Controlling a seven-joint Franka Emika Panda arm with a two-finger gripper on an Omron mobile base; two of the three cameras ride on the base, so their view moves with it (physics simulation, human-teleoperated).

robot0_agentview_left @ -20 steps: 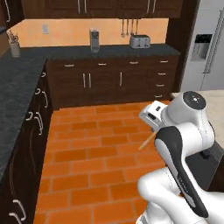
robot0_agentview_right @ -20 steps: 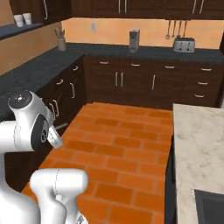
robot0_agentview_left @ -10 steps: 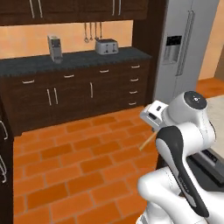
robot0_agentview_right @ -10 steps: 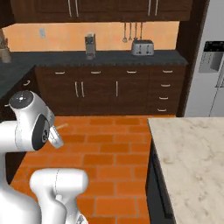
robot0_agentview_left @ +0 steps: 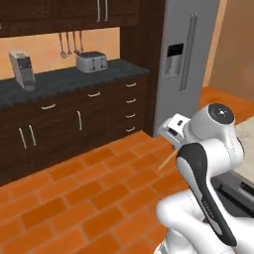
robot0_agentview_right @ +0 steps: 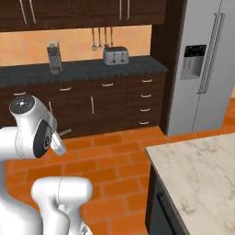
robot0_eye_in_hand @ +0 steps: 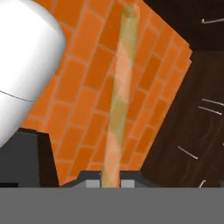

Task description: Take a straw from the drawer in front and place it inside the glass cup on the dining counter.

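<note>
Item, nearest: my gripper [robot0_eye_in_hand: 111, 181], jaws pinched tight on the straw [robot0_eye_in_hand: 120, 94], which runs straight out from the fingertips over the brick floor [robot0_eye_in_hand: 83, 83].

Item: my arm, folded close against the base, hand tucked low beside the elbow (straw tip pokes out in the left base view [robot0_agentview_left: 166, 162]).

Item, right: the dining counter [robot0_agentview_right: 202, 170], beige marbled top; glass cup not yet found.

Item, far: toaster [robot0_agentview_right: 115, 56], refrigerator [robot0_agentview_right: 204, 69].

Handling note: keep the pinch firm, carry the straw level, avoid brushing cabinets.
</note>
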